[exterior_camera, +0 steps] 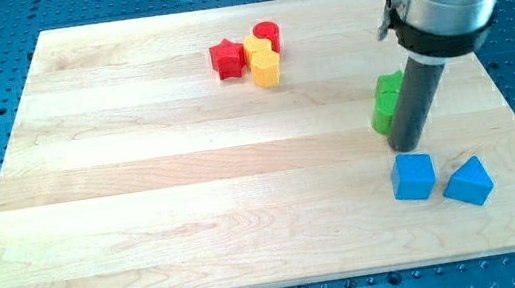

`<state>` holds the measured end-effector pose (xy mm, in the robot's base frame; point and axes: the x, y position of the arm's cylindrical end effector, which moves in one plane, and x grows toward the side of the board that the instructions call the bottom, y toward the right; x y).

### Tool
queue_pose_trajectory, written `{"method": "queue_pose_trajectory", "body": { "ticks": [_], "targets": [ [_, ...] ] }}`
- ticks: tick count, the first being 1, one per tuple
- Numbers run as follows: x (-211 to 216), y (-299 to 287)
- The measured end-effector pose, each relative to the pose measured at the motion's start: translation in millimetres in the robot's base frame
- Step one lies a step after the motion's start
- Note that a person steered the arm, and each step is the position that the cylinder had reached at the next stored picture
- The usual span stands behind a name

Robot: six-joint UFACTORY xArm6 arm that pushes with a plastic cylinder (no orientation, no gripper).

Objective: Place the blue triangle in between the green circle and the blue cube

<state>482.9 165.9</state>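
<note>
The blue cube (413, 177) sits near the view's bottom right. The blue triangle (469, 182) lies just to its right, almost touching it. A green block (386, 102) stands above the cube, partly hidden behind my rod; its shape is hard to tell. My tip (406, 148) is just above the blue cube and at the lower right of the green block, close to both.
A red star (227, 58), a yellow block (264, 65) and a red cylinder (268, 35) cluster near the view's top centre. The wooden board (144, 200) lies on a blue perforated table. The board's right edge is close to the blue triangle.
</note>
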Motion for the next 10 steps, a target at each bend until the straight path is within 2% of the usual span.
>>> {"method": "queue_pose_trajectory", "body": {
  "ticks": [1,2,3,4,6,7,8,9,10],
  "targets": [
    [11,89],
    [62,154],
    [102,107],
    [99,43],
    [81,90],
    [81,24],
    [79,29],
    [44,38],
    [46,2]
  ]
}}
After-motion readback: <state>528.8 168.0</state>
